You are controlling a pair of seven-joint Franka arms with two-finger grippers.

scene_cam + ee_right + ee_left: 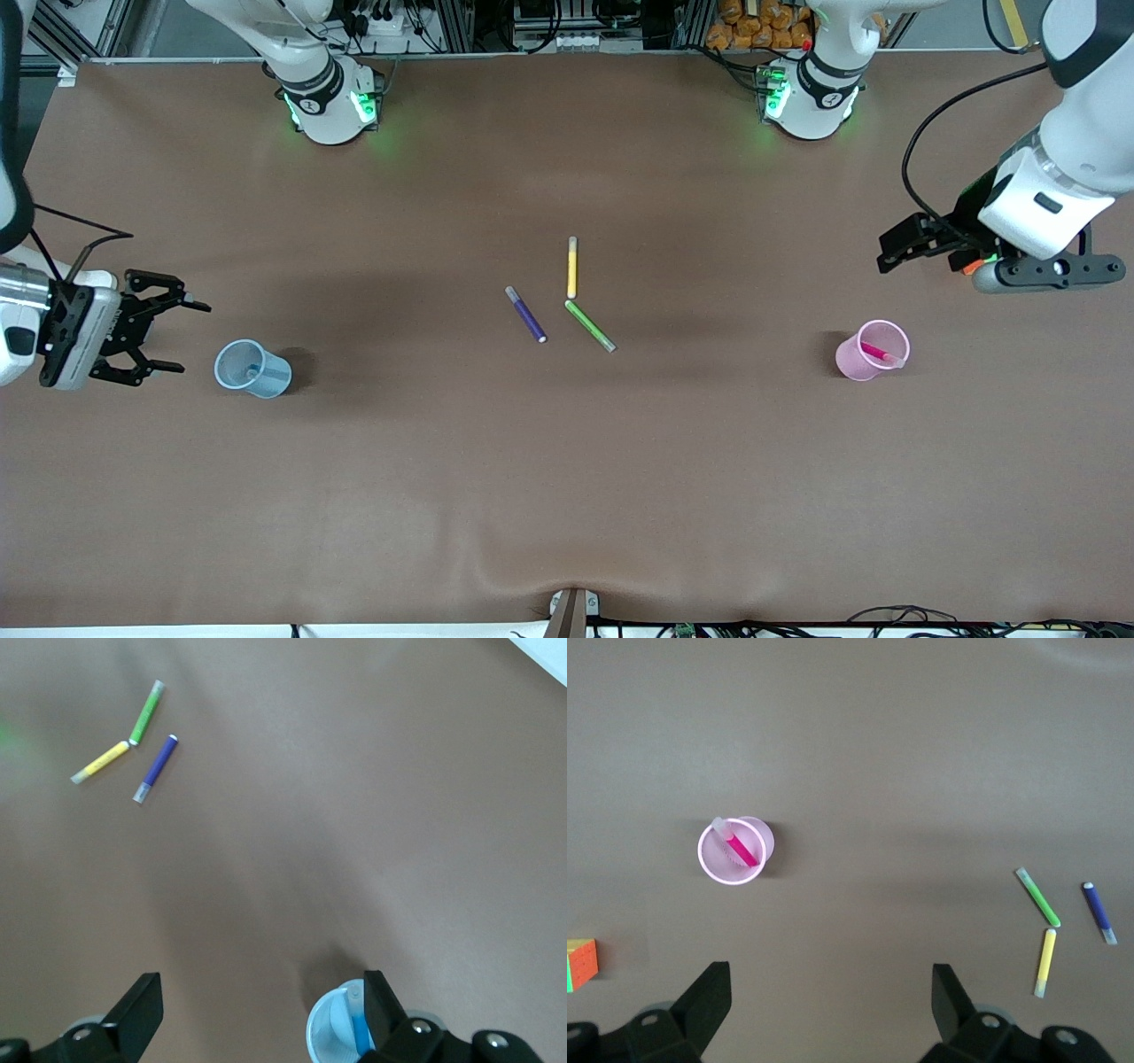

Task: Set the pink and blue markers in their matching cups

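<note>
The light pink cup (849, 359) stands toward the left arm's end of the table with the pink marker (880, 354) leaning inside it. Both show in the left wrist view: cup (764, 840), marker (741, 848). The light blue cup (275, 379) stands toward the right arm's end with the blue marker (254, 368) inside; the right wrist view shows the cup (326, 1036) and marker (359, 1034). My left gripper (886, 252) is open and empty, up in the air beside the pink cup. My right gripper (193, 337) is open and empty, up in the air near the blue cup.
A purple pen (526, 315), a yellow pen (572, 268) and a green pen (590, 326) lie together at the table's middle. An orange and green block (580, 963) sits near the left gripper at the table's end.
</note>
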